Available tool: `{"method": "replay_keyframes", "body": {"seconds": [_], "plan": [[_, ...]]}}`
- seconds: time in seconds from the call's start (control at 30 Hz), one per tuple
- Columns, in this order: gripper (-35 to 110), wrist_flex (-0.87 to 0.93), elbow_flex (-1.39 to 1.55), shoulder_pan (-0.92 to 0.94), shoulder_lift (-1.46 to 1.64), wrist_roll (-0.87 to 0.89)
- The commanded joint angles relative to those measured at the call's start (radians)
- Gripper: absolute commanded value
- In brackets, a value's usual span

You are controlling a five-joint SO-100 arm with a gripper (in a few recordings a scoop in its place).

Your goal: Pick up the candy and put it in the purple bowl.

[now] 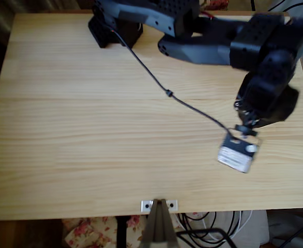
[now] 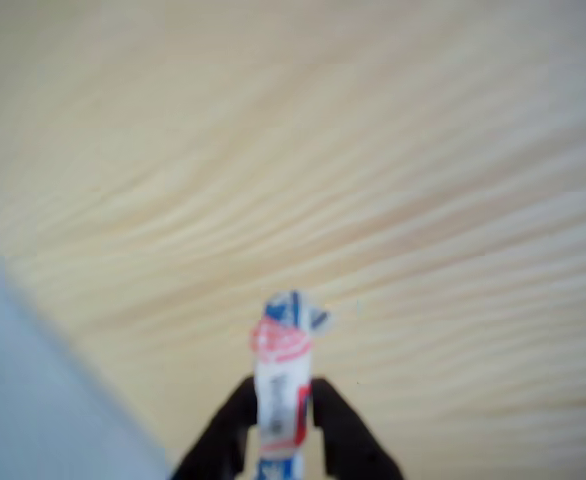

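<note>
In the wrist view my gripper [image 2: 283, 388] is shut on the candy [image 2: 285, 340], a small white wrapper with red and blue print. It stands upright between the two black fingers [image 2: 235, 425], held above the pale wooden table [image 2: 353, 160]. In the overhead view my dark arm [image 1: 265, 77] reaches over the table's right side, and its end covers the gripper and the candy. The purple bowl is out of view. A blurred bluish-grey shape [image 2: 33, 400] fills the lower left corner of the wrist view; I cannot tell what it is.
The arm's base [image 1: 115, 28] stands at the table's back edge. A thin black cable [image 1: 167, 93] runs from it across the table [image 1: 79, 129] to the camera module [image 1: 238, 155] at the wrist. A metal bracket [image 1: 159, 205] sits on the front edge.
</note>
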Motion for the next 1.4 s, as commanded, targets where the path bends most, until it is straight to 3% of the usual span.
{"method": "replay_keyframes", "body": {"seconds": [0.0,0.2,0.57,0.77,1.0,1.37], "plan": [[-1,0.066,0.064,-0.011,0.371,-0.146],[-1,0.066,0.341,-0.048,0.683,-0.331],[-1,0.066,0.861,-0.279,1.184,-0.775],[-1,0.048,1.035,-0.459,1.319,-0.848],[-1,-0.215,1.513,-0.634,1.554,-0.805],[-1,-0.371,1.588,-0.696,1.420,-0.891]]}}
